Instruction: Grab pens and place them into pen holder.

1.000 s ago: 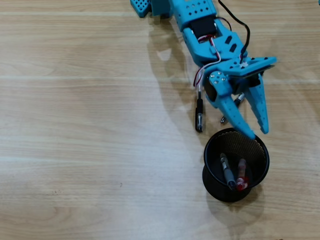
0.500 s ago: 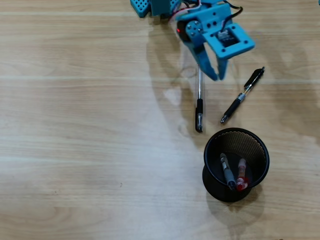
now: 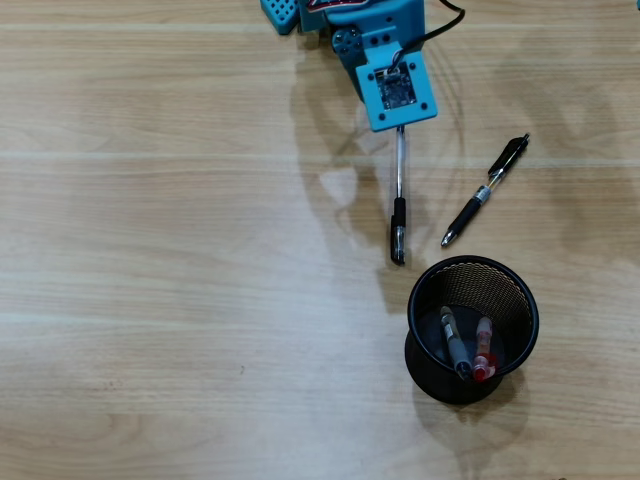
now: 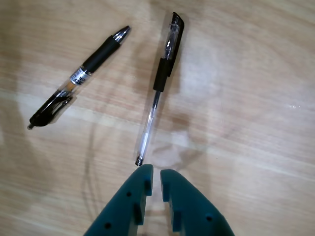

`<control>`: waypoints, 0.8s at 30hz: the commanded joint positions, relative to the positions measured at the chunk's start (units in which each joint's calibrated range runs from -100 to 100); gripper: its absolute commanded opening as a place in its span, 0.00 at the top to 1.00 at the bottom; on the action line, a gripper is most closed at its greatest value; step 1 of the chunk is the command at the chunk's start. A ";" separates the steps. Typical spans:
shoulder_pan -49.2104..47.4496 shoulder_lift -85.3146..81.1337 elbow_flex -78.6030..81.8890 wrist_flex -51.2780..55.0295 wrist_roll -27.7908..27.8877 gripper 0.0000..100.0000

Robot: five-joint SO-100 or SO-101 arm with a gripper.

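Observation:
A clear pen with a black cap [image 3: 399,205] lies on the wooden table, pointing away from the arm. A black retractable pen [image 3: 486,190] lies slanted to its right. The black mesh pen holder [image 3: 412,312] stands below them and holds a dark pen [image 3: 452,342] and a red pen [image 3: 483,352]. In the wrist view my teal gripper [image 4: 156,172] hovers just behind the bare end of the clear pen [image 4: 156,96], jaws almost together with nothing between them. The black pen [image 4: 81,76] lies to the left there. In the overhead view the gripper is hidden under the arm's wrist block [image 3: 400,88].
The arm's wrist reaches in at the top edge of the overhead view, with a black cable [image 3: 450,20] running off to its right. Bare wooden table lies to the left and right of the pens.

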 commanded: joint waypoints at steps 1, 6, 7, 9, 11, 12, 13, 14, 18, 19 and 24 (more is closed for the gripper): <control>0.05 -1.15 0.12 -3.10 -0.33 0.98; -1.49 4.65 -0.06 -8.78 -0.33 0.98; -1.59 5.99 -0.24 -9.47 -0.33 0.98; -1.59 8.60 -0.60 -10.07 -0.33 0.98; -1.59 10.78 -0.60 -9.99 -0.33 0.98; -2.22 12.63 -0.69 -9.99 -0.33 0.98; -2.67 14.23 -0.69 -10.07 -0.33 0.98; -2.86 14.98 -0.69 -10.07 -0.33 0.98; -3.13 17.00 -0.78 -10.07 -0.33 0.98; -3.13 17.33 -0.78 -10.07 -0.33 0.97; -4.40 18.34 -0.78 -11.97 -0.38 0.86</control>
